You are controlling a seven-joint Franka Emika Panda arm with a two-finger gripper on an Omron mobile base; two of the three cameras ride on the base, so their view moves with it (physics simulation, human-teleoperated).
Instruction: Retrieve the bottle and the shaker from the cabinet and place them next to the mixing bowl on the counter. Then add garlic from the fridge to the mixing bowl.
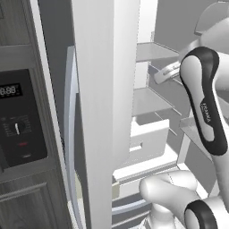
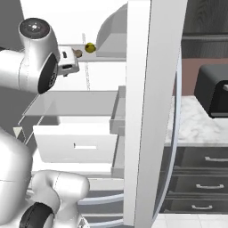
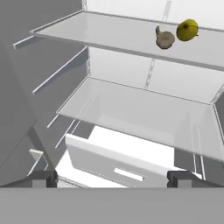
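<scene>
The pale beige-brown garlic bulb [image 3: 164, 39] sits on a translucent grey-white glass fridge shelf [image 3: 109, 37], with a yellow-green round fruit [image 3: 187, 29] at its two o'clock. The lower frosted glass shelf [image 3: 131, 109] shows the same washed-out grey, and the plain white plastic drawer [image 3: 109, 164] beneath has a lighter slot handle. The open fridge door [image 1: 100, 112] is off-white with a silvery-blue curved handle [image 1: 69, 134]. At nine o'clock from it, a black oven panel [image 1: 18, 120] carries white digits and a small red mark. A white marbled stone counter [image 2: 196, 124] holds a black boxy appliance [image 2: 213, 91], over dark grey drawers [image 2: 205, 178] with silver pulls.
</scene>
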